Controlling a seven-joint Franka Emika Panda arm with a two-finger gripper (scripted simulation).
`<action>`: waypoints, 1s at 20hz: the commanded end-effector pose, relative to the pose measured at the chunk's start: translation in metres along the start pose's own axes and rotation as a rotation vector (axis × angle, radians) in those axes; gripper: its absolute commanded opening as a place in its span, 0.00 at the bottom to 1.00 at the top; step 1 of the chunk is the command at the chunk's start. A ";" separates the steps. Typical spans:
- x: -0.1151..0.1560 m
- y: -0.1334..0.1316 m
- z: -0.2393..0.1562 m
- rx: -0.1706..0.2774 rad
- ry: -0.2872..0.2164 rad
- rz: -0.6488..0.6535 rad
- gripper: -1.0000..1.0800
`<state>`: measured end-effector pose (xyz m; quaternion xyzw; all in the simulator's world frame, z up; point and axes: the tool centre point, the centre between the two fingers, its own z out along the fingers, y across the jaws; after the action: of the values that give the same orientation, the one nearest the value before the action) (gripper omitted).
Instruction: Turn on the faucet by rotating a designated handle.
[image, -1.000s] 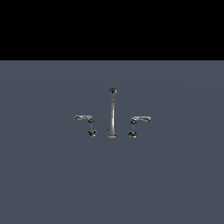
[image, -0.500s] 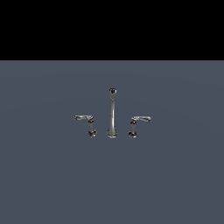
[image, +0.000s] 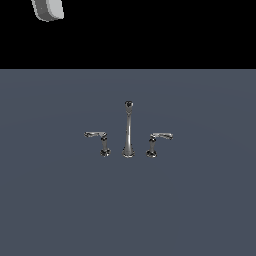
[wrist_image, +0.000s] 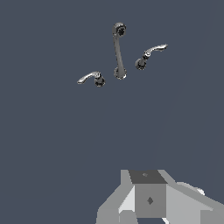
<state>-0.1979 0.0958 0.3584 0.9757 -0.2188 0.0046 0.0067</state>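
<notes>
Arm (image: 48, 9) is the one new thing: a grey piece of it shows at about 11 o'clock in the exterior view, against the black band, where half a second ago and a second ago that corner held nothing. The faucet (image: 128, 131) has not moved in that time. I judge this to be the very start of the approach; the handle has not been touched and the turning is all still to do.

The faucet stands near the middle of the grey floor (image: 60, 210). Its thin spout (image: 128, 127) is at the centre, with one lever post at 9 o'clock of it and a twin (image: 157, 142) at 3 o'clock. The handle (image: 99, 141) is the 9 o'clock one, its lever pointing away from the spout. In the wrist view the set sits far off, well apart from the gripper (wrist_image: 151, 197).

Much is hard to read. In the exterior view the arm is cut off by the frame edge, so only a blunt grey end shows. In the wrist view the gripper is cropped too: only its grey body appears, no fingertips, so I cannot tell whether it is open or closed. The chrome pieces are small and blurred; the levers' exact angle is unclear.
</notes>
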 end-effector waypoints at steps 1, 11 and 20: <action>0.004 -0.010 0.013 0.001 -0.001 0.056 0.00; 0.025 -0.047 0.063 0.005 -0.007 0.269 0.00; 0.048 -0.074 0.104 0.009 -0.011 0.445 0.00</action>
<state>-0.1280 0.1381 0.2609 0.9097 -0.4153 0.0015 0.0010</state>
